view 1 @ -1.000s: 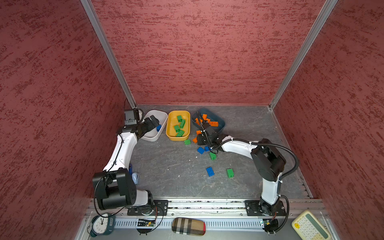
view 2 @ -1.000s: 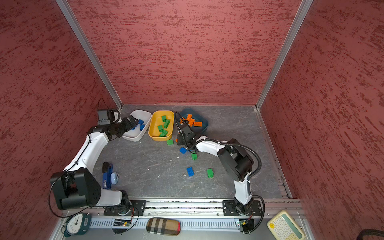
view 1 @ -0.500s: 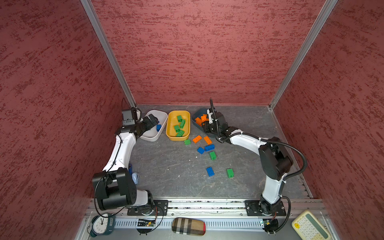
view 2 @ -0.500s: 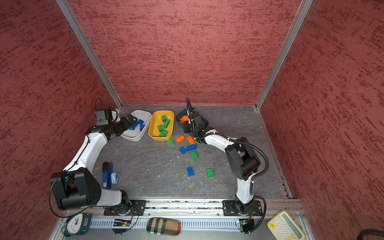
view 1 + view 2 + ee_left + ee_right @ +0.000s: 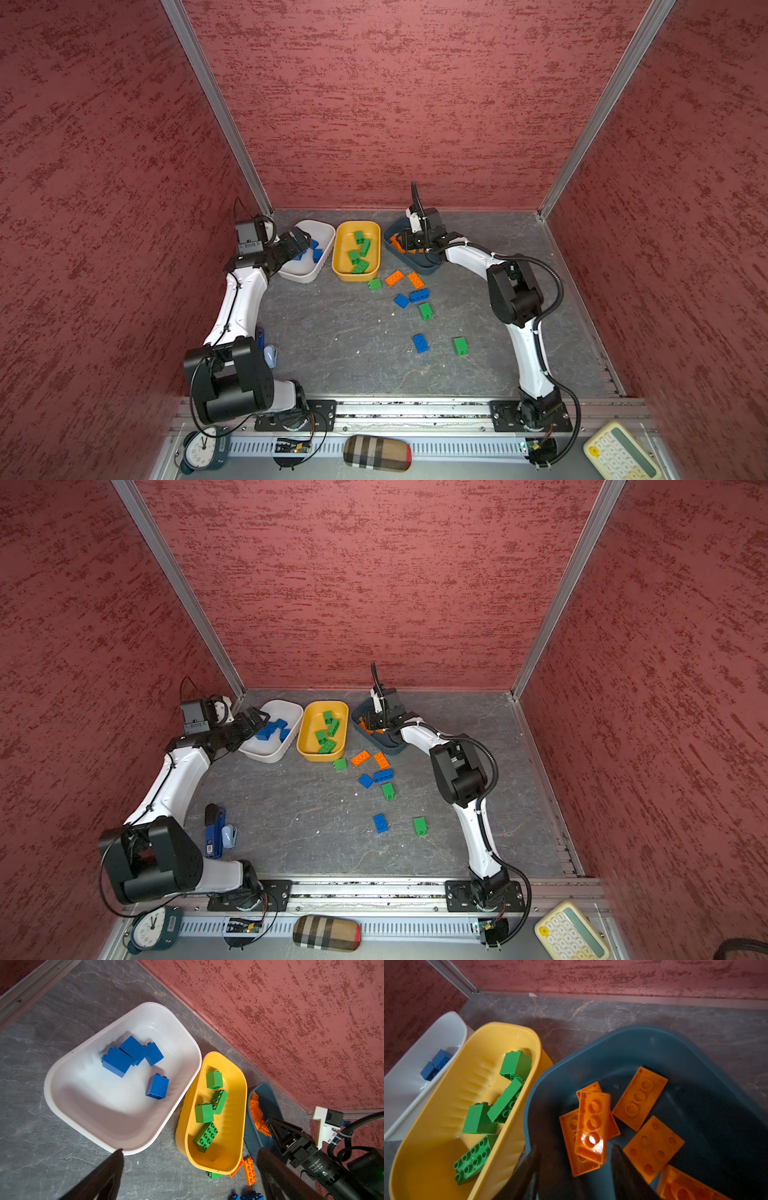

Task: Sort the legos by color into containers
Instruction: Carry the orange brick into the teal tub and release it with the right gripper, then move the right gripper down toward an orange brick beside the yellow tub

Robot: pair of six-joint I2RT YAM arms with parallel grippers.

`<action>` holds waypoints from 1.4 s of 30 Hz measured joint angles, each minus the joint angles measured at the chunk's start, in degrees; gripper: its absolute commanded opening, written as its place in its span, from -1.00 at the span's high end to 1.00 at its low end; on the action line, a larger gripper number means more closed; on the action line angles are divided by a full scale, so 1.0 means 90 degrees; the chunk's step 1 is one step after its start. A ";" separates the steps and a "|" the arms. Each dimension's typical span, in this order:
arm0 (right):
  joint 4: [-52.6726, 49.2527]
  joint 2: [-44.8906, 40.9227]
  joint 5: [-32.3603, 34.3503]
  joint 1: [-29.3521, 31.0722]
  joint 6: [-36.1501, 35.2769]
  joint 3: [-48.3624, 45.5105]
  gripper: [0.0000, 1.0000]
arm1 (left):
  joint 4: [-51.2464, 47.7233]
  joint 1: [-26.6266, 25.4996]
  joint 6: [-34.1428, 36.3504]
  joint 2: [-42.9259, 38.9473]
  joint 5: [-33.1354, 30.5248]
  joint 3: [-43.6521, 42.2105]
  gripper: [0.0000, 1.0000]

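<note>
free: open floor front-ctr | obst: loose bricks nr yellow tub; stapler left-front

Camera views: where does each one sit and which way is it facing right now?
Top views: high at the front, facing down and back; both arms show whole, left end effector at the white tub, right end effector over the teal tub.
Left wrist: above the white tub, looking down; its open end effector's fingers show.
Right wrist: above the teal tub's orange bricks, looking down; its open end effector's fingers show.
Shared: both wrist views show the yellow tub holding green bricks.
</note>
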 measured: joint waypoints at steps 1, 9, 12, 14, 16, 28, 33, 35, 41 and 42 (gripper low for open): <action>-0.0053 -0.0005 -0.0012 0.0000 -0.0029 0.0000 -0.26 | 0.0005 0.0000 0.0000 0.0002 0.0015 0.0000 -0.99; -0.0318 -0.1158 -0.0100 0.0075 0.0102 -0.1195 -0.37 | 0.0049 -0.0005 -0.0027 0.0007 0.0245 0.0000 -0.99; -0.0287 -0.2011 -0.0044 0.0160 0.0420 -0.2013 -0.40 | 0.0083 -0.0061 -0.0036 0.0051 0.0381 0.0000 -0.99; -0.0282 -0.2424 0.0114 0.0301 0.0763 -0.2392 -0.42 | 0.0092 -0.0182 -0.0036 0.0129 0.0444 0.0000 -0.99; -0.0284 -0.2633 0.0306 0.0537 0.1117 -0.2628 -0.45 | 0.0090 -0.0389 -0.0015 0.0228 0.0488 0.0000 -0.99; -0.0568 -0.1355 0.0945 0.1651 0.0979 -0.2025 -0.79 | -0.0189 -0.1664 0.0291 0.0673 0.0423 0.0095 -0.99; -0.0899 -0.1030 0.1348 0.1579 -0.0265 -0.1598 -0.91 | -0.0219 -0.1462 0.0289 0.0673 0.0372 0.0095 -0.99; -0.0950 -0.0906 0.1472 0.1540 -0.0651 -0.1396 -0.94 | -0.0231 -0.1445 0.0291 0.0673 0.0328 0.0095 -0.99; -0.0976 -0.0549 0.1586 0.1421 -0.1168 -0.1161 -0.97 | -0.0255 -0.1447 0.0299 0.0673 0.0211 0.0095 -0.99; -0.1005 -0.0495 0.1579 0.1404 -0.1200 -0.1132 -0.97 | -0.0255 -0.1447 0.0304 0.0673 0.0204 0.0095 -0.99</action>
